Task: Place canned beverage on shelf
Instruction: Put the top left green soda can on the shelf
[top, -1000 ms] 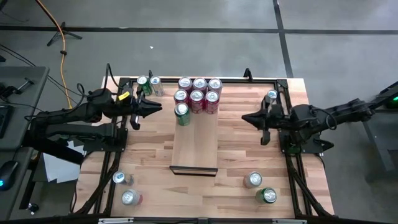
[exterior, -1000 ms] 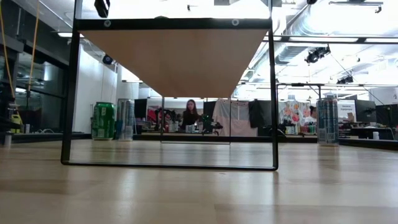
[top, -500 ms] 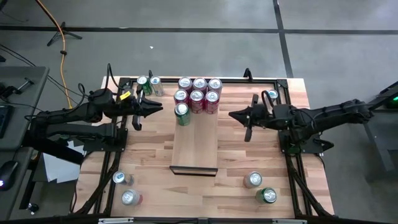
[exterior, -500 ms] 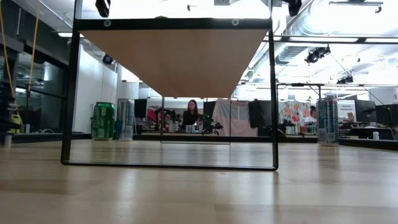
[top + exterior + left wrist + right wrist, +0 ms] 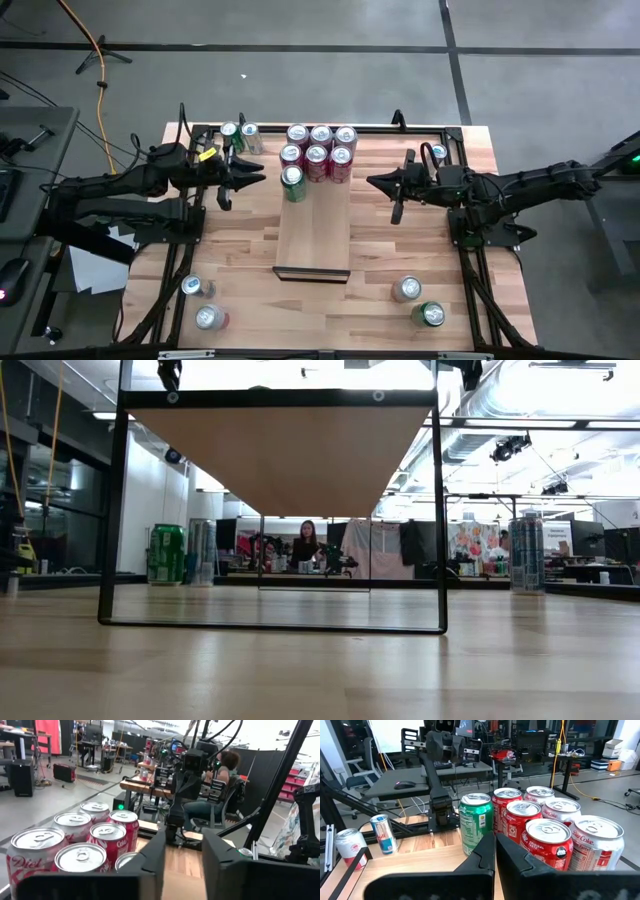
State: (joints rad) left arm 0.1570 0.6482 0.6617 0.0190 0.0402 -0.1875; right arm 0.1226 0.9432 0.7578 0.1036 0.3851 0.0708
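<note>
The shelf (image 5: 314,235) is a long pale board raised on a dark frame, running from the table's far side toward its near side; the low view shows its underside (image 5: 280,450). On its far end stand several red cans (image 5: 318,150) and, just in front of them, a green can (image 5: 292,180). The green can also shows in the right wrist view (image 5: 476,822). My left gripper (image 5: 258,178) is open and empty, level, just left of the green can. My right gripper (image 5: 372,183) is shut and empty, level, just right of the shelf, pointing at the cans.
Loose cans stand on the table: two at the far left corner (image 5: 238,135), one at the far right (image 5: 437,153), two near left (image 5: 200,300), two near right (image 5: 418,300). Dark frame rails run along the table's edges. A person (image 5: 305,545) sits in the room beyond.
My right gripper has moved toward the table's left edge, up to the shelf's right side, staying level. My left gripper has edged a little toward the shelf. The cans have not moved.
</note>
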